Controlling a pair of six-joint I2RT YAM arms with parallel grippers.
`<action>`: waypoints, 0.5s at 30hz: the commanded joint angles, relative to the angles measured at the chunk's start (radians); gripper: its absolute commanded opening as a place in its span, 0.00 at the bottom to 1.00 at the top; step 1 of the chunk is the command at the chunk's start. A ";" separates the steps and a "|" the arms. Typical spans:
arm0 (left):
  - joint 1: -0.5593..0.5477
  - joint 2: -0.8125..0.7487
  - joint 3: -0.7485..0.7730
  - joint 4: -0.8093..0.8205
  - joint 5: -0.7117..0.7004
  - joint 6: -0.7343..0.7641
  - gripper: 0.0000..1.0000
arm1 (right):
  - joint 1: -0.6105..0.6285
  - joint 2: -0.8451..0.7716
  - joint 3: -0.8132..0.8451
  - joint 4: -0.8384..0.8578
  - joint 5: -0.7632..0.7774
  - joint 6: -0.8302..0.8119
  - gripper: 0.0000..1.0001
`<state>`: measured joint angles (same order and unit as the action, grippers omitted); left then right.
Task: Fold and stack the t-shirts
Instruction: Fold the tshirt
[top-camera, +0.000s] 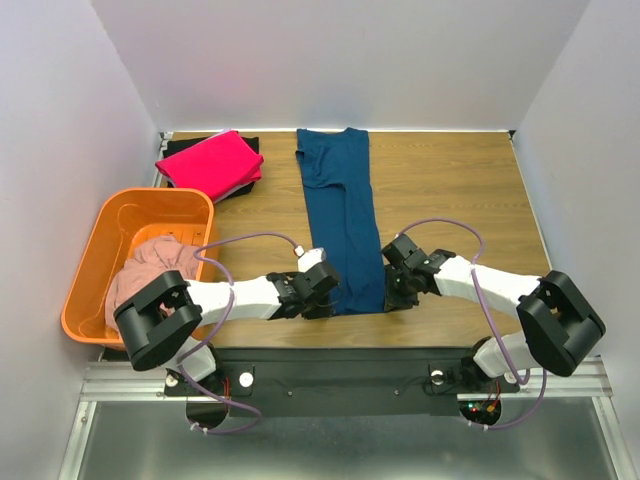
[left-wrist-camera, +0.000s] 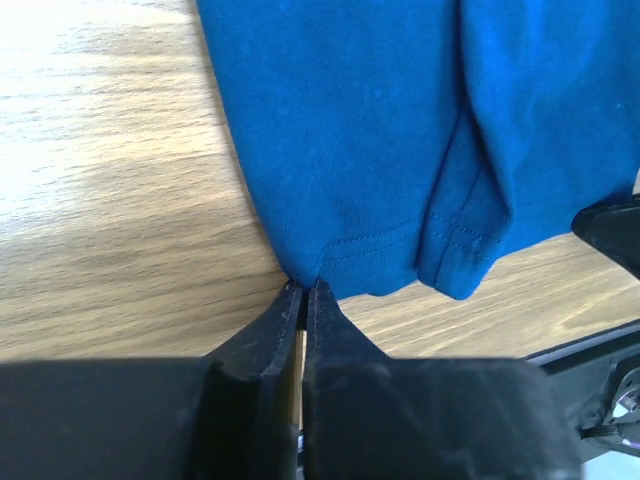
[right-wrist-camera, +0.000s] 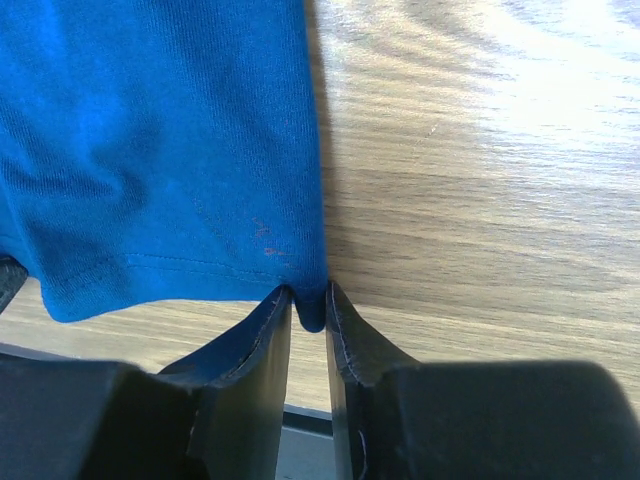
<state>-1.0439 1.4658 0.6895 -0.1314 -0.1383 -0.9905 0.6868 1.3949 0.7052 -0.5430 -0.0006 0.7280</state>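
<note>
The left tool (left-wrist-camera: 303, 292) pinches a hem corner of the blue shirt (left-wrist-camera: 400, 130) at its tips. The right tool (right-wrist-camera: 309, 303) is part open around the other corner, with the desk (right-wrist-camera: 480, 180) beyond.

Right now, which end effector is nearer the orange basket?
Left. The left end effector grips the blue t-shirt's corner on the orange basket's side; the right end effector is part open around the opposite corner.

Both arms stretch low, angled inward — left gripper (left-wrist-camera: 303, 290) pinches tight on a near corner of the navy t-shirt (top-camera: 340, 220), right gripper is part open around the other.
</note>
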 joint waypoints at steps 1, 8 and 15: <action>-0.011 0.051 -0.030 -0.054 0.002 -0.002 0.04 | -0.001 -0.007 -0.021 -0.029 0.088 -0.007 0.26; -0.011 0.065 -0.035 -0.053 0.005 -0.007 0.00 | -0.003 -0.023 -0.023 -0.084 0.177 -0.021 0.30; -0.013 0.050 -0.057 -0.057 0.009 -0.017 0.00 | -0.021 -0.050 -0.024 -0.104 0.188 -0.002 0.41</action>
<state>-1.0473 1.4818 0.6880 -0.0914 -0.1280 -1.0054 0.6853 1.3678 0.7033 -0.5953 0.1135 0.7265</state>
